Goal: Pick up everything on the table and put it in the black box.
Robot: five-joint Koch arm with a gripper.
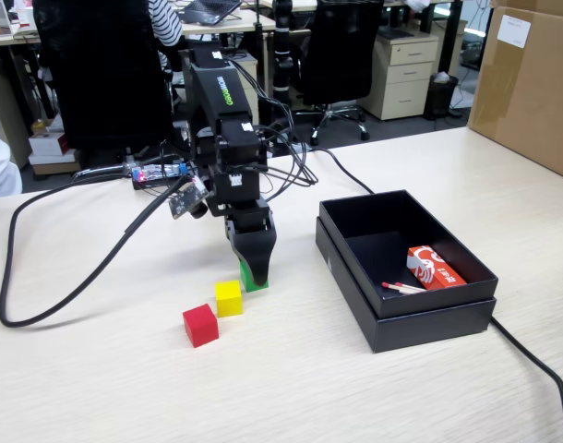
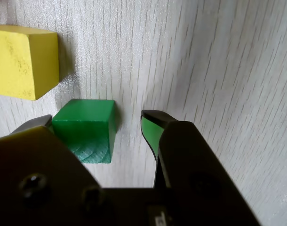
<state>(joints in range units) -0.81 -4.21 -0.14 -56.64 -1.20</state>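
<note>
The robot arm is reaching down to the table [image 1: 374, 397], and its gripper [image 1: 255, 273] is sitting low over the green cube [image 1: 249, 277]. In the wrist view the gripper [image 2: 99, 123] is standing open, with the green cube [image 2: 87, 129] lying between its two fingers. One finger is right up against the cube's left side, and the other finger [image 2: 153, 129] is standing a little way off on the right, with bare table showing in the gap. The cube is sitting flat on the table. The yellow cube [image 1: 228, 297] is lying just beside the green one, and the red cube [image 1: 199, 325] is lying near the yellow one. The black box [image 1: 429, 318] is sitting well apart to the right in the fixed view, holding a red-and-white packet [image 1: 435, 268]
</note>
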